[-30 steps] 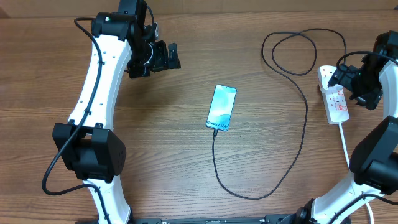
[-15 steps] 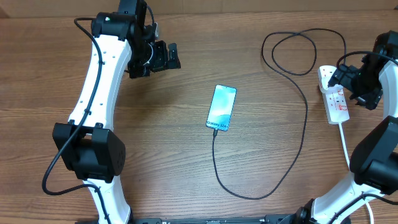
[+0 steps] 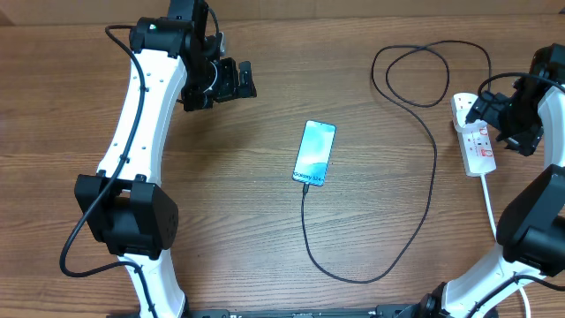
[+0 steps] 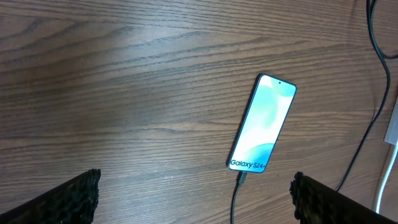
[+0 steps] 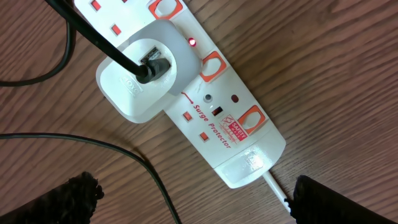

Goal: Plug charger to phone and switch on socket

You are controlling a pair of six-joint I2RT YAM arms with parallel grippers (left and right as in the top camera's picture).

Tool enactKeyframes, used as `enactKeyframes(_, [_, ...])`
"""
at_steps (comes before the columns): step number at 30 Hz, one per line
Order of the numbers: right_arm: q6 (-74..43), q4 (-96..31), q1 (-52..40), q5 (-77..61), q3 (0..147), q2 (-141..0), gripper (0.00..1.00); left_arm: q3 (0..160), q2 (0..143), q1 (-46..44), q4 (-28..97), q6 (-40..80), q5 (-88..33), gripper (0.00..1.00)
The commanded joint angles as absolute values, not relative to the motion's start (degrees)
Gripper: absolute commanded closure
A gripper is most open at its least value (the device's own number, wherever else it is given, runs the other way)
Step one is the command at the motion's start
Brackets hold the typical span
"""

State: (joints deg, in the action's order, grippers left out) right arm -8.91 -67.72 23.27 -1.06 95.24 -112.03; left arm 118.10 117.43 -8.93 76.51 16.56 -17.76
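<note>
The phone [image 3: 314, 153] lies mid-table with its light-blue screen lit, also in the left wrist view [image 4: 262, 123]. The thin black charger cable [image 3: 433, 168] is plugged into its lower end [image 4: 240, 180], loops right and up to the socket. The white socket strip [image 3: 475, 136] lies at the far right; in the right wrist view [image 5: 211, 106] a white adapter [image 5: 138, 71] with the black cable sits in it and a small red light glows beside it. My left gripper [image 3: 231, 80] is open, well up-left of the phone. My right gripper [image 3: 503, 119] is open above the strip.
The strip's thick white cord [image 3: 491, 203] runs down the right side toward the right arm's base. The black cable forms a loop [image 3: 424, 75] at the back right. The tabletop is brown wood.
</note>
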Motion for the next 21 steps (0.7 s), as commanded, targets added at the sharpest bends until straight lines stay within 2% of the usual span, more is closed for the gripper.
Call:
enactKeyframes(1, [-8.5,-67.6,23.5,-1.0,95.0,-111.0,0.00,118.2,116.8,-9.0,76.4,16.7,-17.4,0.00])
enactKeyframes(13, [-8.5,-67.6,23.5,-1.0,95.0,-111.0,0.00,118.2,116.5,-9.0,76.4,16.7,-17.4,0.00])
enactKeyframes(21, [-8.5,-67.6,23.5,-1.0,95.0,-111.0,0.00,118.2,109.1,-9.0,76.4,16.7,-17.3,0.00])
